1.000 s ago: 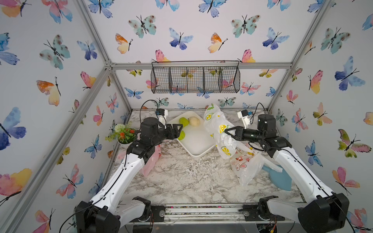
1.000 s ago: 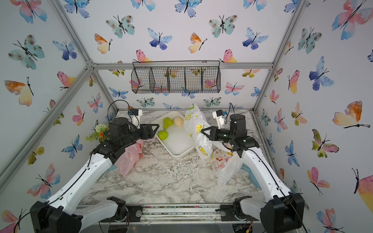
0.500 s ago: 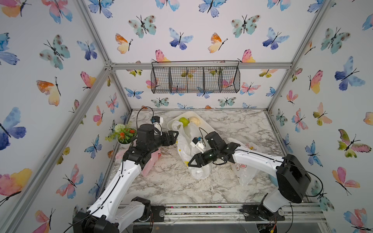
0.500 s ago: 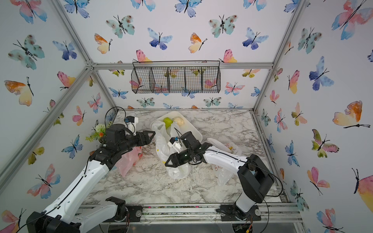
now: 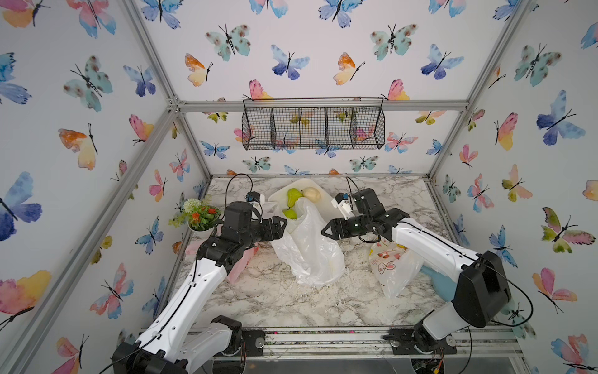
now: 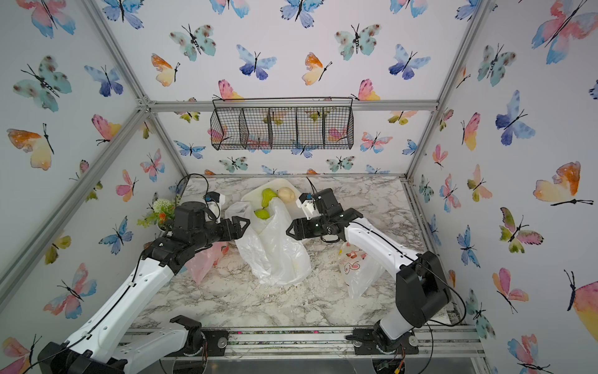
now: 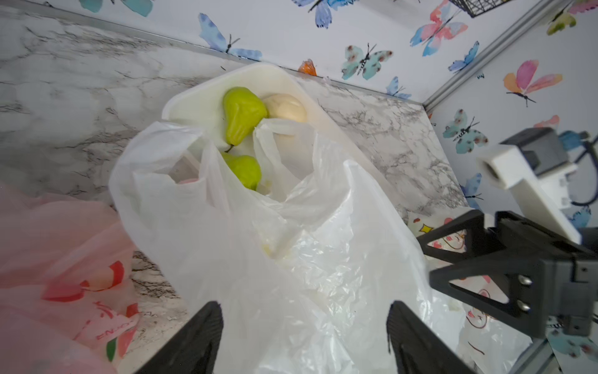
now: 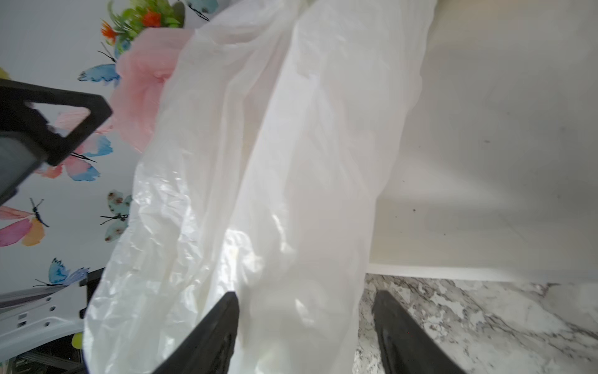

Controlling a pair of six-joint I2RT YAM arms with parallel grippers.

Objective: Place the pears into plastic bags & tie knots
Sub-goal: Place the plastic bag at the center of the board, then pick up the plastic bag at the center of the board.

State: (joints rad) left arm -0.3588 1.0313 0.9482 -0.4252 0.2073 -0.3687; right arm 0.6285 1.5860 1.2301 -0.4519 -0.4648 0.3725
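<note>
At the far left of the marble table (image 5: 259,301): flower pot (image 5: 199,217), then pink bag (image 5: 239,265) with red apple prints, slumped under the left arm. Its red lettering shows in the left wrist view but isn't legible. Left gripper (image 5: 281,228) hovers at the white bag (image 5: 310,255), jaws spread wide, grasping nothing. White bag lies mid-table, handles loose and untied, draped onto the near edge of the tray (image 5: 325,202). On the tray: green pear (image 5: 293,197) touching cream pear (image 5: 311,194). Second green pear (image 5: 290,213) is half covered by a bag handle; can't tell if it's inside the mouth. Right gripper (image 5: 326,231) faces the bag from the other side, jaws apart, released, film just beside one finger. Doodle bag (image 5: 391,268) lies under the right arm: red doodles, any writing too small to read.
</note>
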